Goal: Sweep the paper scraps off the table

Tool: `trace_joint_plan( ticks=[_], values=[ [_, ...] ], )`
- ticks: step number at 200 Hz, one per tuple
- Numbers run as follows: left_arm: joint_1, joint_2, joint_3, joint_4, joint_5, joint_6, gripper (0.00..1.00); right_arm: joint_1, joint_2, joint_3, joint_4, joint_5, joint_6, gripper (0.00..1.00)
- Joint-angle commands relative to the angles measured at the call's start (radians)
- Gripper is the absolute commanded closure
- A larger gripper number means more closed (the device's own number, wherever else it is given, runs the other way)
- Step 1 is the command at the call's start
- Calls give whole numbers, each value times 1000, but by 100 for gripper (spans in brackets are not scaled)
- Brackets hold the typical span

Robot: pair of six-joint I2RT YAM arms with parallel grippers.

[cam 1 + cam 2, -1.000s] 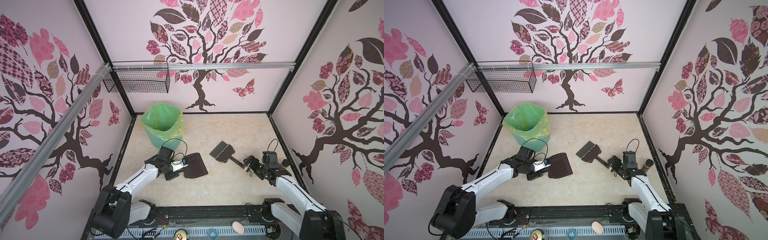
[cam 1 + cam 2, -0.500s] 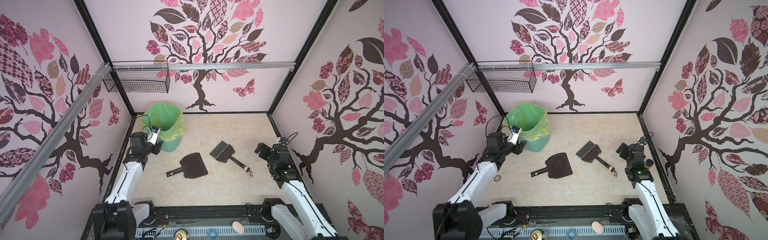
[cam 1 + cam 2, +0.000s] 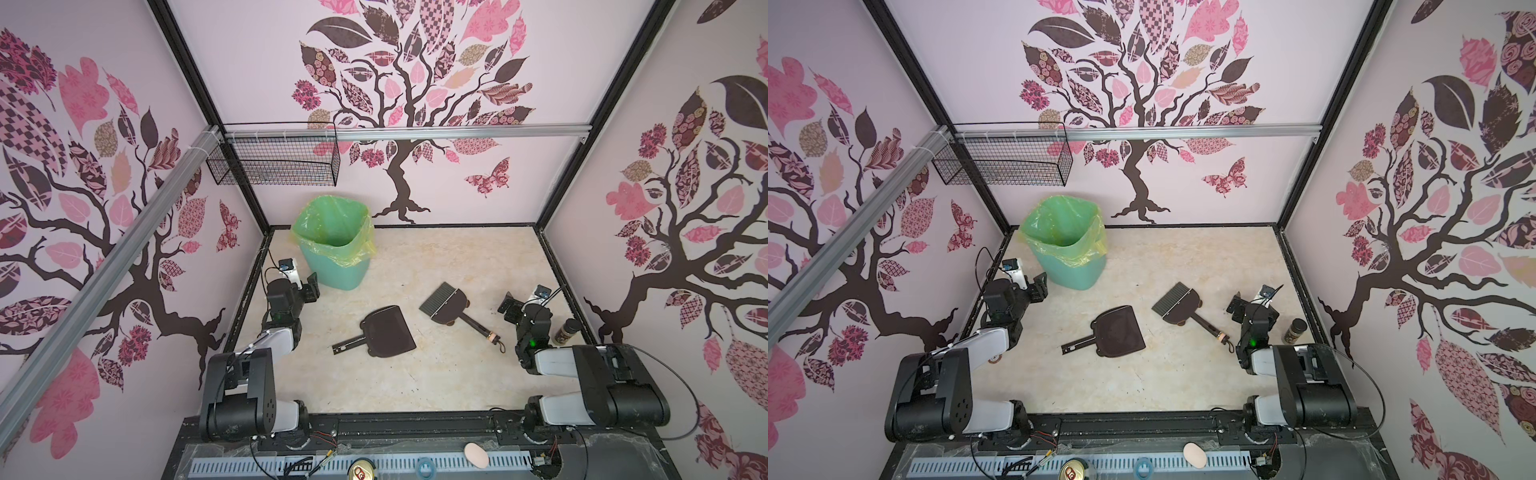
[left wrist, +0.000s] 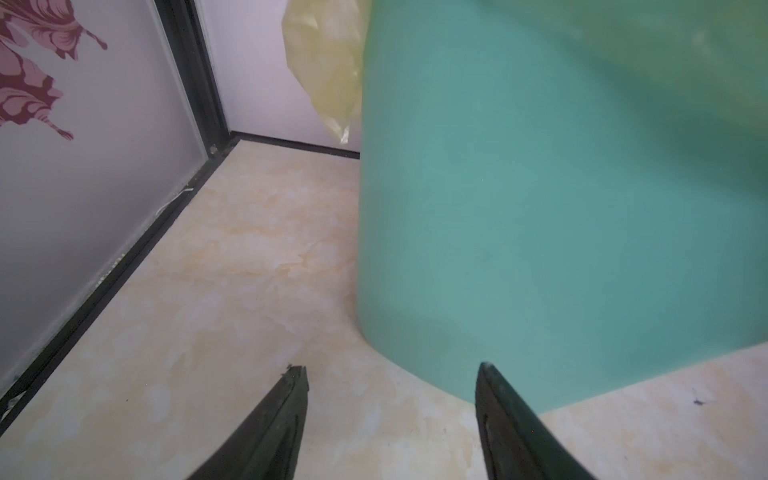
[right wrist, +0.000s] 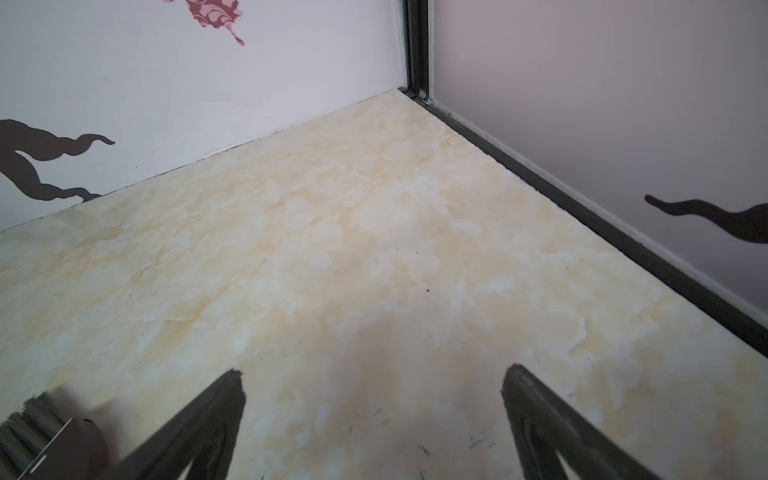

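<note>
On table [image 3: 436,257]: dustpan [image 3: 388,332], brush [image 3: 446,301] loose; L claw [image 4: 390,366], R claw [image 5: 375,369] gaping, empty.

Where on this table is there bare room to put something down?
Free: the far right stretch between the bin, the back wall and the brush; the near strip between the dustpan and the front rail. Crowded: the middle with both tools, and the bin's corner, where the left end effector sits.
</note>
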Motion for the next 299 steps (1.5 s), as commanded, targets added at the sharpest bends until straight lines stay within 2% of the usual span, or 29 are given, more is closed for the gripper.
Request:
trace_joint_plan(
  ticks=[1, 63, 88, 107, 130, 155, 177, 232, 244, 261, 276, 282, 299],
  values=[
    [1, -6, -31, 99, -13, -41, 33, 8, 9, 3, 164, 25, -38, 1],
    [1, -30, -28, 52, 27, -18, 33, 8, 3, 25, 114, 20, -35, 0],
    [2, -26, -23, 38, 7, -6, 33, 9, 6, 23, 116, -3, -45, 1],
    [11, -30, -35, 61, -8, -21, 33, 11, 38, -3, 200, -68, -77, 0],
    [16, -35, -47, 78, -22, -33, 33, 50, 166, -48, 461, -1, -119, 0],
    [25, -36, -49, 76, -13, -31, 33, 50, 78, -6, 236, 9, -90, 0],
    [34, -42, -60, 79, -10, -8, 32, 50, 110, -6, 292, 17, -98, 0],
    [41, -101, -145, 106, 1, 22, 33, 51, 101, 8, 248, 18, -95, 1],
    [41, -64, -186, 181, 5, 31, 32, 51, 100, 7, 247, 17, -94, 0],
    [41, 59, -191, 308, 1, 22, 32, 51, 100, 8, 245, 17, -94, 1],
    [42, 106, -85, 145, 14, 36, 32, 52, 99, 8, 245, 18, -94, 0],
    [39, 109, -62, 95, 29, 45, 27, 51, 100, 8, 246, 18, -93, 0],
    [36, 109, -80, 130, 39, 51, 26, 50, 99, 8, 245, 18, -94, 1]
  ],
)
